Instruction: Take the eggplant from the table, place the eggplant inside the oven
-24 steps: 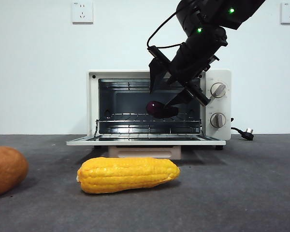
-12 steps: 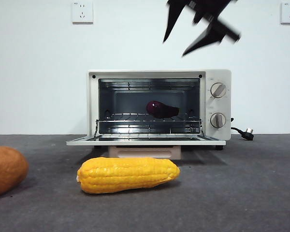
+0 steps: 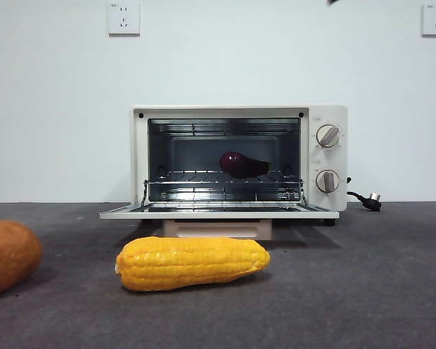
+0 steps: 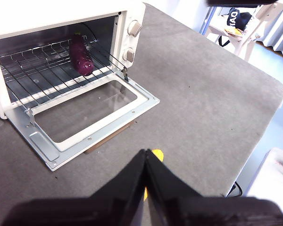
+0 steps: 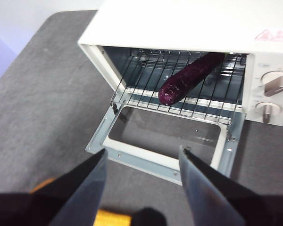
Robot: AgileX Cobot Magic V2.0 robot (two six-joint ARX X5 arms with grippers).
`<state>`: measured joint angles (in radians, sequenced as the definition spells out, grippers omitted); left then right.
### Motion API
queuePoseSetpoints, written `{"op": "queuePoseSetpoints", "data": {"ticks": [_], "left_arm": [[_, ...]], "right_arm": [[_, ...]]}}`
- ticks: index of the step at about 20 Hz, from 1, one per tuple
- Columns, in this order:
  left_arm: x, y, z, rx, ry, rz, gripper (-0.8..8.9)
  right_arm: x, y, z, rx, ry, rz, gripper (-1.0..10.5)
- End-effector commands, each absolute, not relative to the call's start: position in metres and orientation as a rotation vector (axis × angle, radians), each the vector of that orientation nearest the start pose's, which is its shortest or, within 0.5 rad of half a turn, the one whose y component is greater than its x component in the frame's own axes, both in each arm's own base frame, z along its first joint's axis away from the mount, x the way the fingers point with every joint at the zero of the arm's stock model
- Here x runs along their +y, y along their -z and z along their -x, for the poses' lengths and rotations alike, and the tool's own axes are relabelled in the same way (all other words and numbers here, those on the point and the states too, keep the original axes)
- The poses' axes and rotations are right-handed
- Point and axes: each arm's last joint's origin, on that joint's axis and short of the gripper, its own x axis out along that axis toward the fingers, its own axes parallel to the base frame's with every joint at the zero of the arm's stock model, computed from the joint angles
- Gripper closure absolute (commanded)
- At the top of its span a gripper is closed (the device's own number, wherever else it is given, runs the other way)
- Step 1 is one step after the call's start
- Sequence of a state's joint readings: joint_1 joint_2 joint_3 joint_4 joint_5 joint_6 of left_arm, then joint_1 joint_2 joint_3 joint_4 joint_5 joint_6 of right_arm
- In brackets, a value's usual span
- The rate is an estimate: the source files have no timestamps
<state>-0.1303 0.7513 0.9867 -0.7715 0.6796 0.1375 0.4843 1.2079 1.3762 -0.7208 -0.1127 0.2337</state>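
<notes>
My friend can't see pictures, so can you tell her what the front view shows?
A purple eggplant lies on the wire rack inside a small white oven whose door hangs open. A yellow corn cob lies on the grey table in front, and a round orange vegetable sits at the left edge.

A: What colour is the eggplant?
B: Dark glossy purple, on a silvery wire rack inside the cream-white oven, which has 2 beige-grey knobs.
A: And the table?
B: Dark grey, matte, faintly speckled.
A: The corn cob?
B: Bright yellow with rows of kernels; the round vegetable beside it is orange-brown.
A: The wall?
B: Plain white.
</notes>
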Motion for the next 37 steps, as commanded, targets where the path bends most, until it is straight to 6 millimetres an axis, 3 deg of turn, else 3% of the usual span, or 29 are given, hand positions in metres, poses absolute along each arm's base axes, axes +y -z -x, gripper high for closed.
{"op": "queuePoseSetpoints", "data": {"ticks": [1,8,14,17,19,28,32,37], "left_arm": [[-0.035,-0.352,-0.126,0.469,0.828,0.017,8.19],[-0.035,-0.351,-0.127,0.471,0.827,0.017,8.19],[-0.036,-0.350,-0.130,0.482,0.827,0.020,8.19],[-0.036,-0.349,-0.132,0.491,0.827,0.022,8.19],[-0.036,-0.349,-0.134,0.492,0.827,0.023,8.19],[-0.038,-0.347,-0.147,0.487,0.827,0.022,8.19],[-0.039,-0.344,-0.159,0.497,0.807,0.018,8.19],[-0.042,-0.331,-0.194,0.524,0.755,0.010,8.19]], "right_arm": [[0.106,-0.409,-0.193,0.584,-0.534,-0.065,6.9],[0.083,-0.422,-0.150,0.567,-0.539,-0.022,6.9],[0.069,-0.426,-0.125,0.570,-0.541,-0.011,7.3],[0.065,-0.425,-0.116,0.584,-0.546,0.020,9.1],[0.063,-0.424,-0.112,0.601,-0.546,0.027,9.6],[0.058,-0.417,-0.103,0.686,-0.544,0.063,9.6],[0.055,-0.415,-0.099,0.718,-0.541,0.070,9.6],[0.048,-0.412,-0.085,0.766,-0.538,0.083,9.6]]}}
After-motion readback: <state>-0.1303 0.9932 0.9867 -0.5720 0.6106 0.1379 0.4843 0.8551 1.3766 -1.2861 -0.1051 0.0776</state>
